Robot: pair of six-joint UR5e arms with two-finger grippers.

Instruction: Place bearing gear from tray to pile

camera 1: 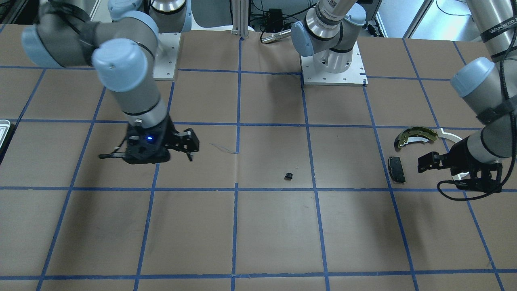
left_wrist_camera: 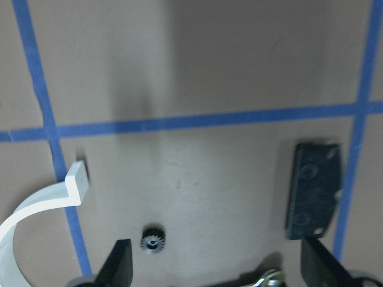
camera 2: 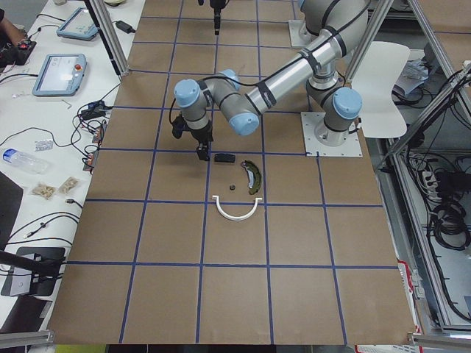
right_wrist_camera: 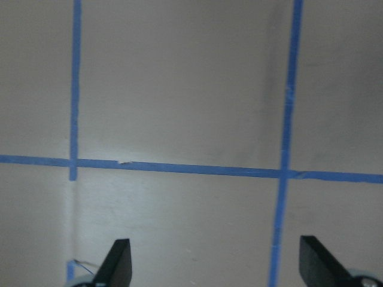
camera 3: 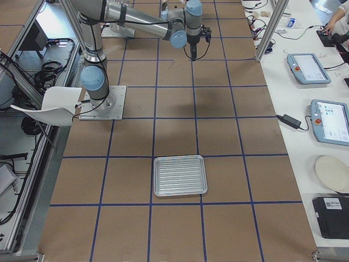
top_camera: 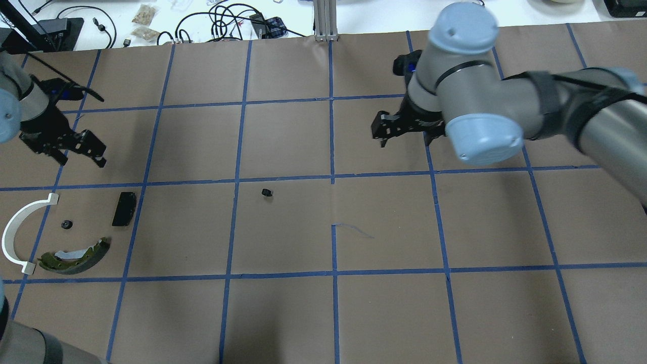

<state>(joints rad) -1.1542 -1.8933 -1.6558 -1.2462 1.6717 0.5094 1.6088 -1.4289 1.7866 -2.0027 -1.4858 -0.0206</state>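
Observation:
A small black bearing gear [top_camera: 267,192] lies alone on the paper near the table's middle; it also shows in the front view [camera 1: 288,176]. A second small gear [top_camera: 66,224] lies in the pile, between the white plastic arc [top_camera: 17,230], the olive brake shoe [top_camera: 76,253] and the black pad [top_camera: 124,208]. My left gripper [top_camera: 81,149] is open and empty above the pile; its wrist view shows that gear [left_wrist_camera: 152,242], the arc [left_wrist_camera: 42,200] and the pad [left_wrist_camera: 314,190]. My right gripper [top_camera: 382,132] is open and empty over bare paper. The ribbed tray [camera 3: 180,175] holds nothing I can see.
The table is brown paper with a grid of blue tape. The tray's edge shows at the front view's left edge [camera 1: 4,127]. The two arm bases [camera 1: 333,60] stand at the robot's side. Cables and small items lie past the far edge [top_camera: 222,20].

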